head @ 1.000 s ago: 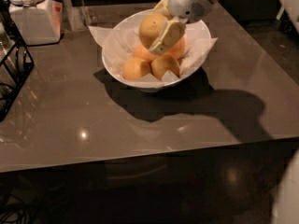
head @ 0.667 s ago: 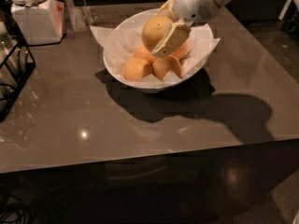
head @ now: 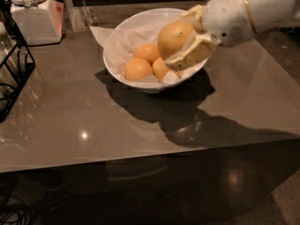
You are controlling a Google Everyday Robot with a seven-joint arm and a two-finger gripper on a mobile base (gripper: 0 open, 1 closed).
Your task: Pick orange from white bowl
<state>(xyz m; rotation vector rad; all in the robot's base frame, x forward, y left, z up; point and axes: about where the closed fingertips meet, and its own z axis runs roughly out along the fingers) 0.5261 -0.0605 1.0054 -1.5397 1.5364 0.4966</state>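
The gripper is clamped on the orange, one finger across its top rear and the other pressed under its lower right side, and holds it in the air above the right half of the bowl, clear of the paper lining. At least four smaller fruits lie in the bowl below and to the left, none touching the held one. The pick looks nearly done; what remains is carrying the orange clear. The chief risk, as I judge it, is the hold itself: the skin is round and smooth, and the fingers seem to bear on it off-centre (the lower one looks more like a shelf than a clamp), so a quick swing could roll it out. It would then drop on the rim or the other fruits and might bounce onto the table and off its edge. The lower finger also hangs close above the right rim; a sideways move without more height could catch the bowl and shove or tip it.
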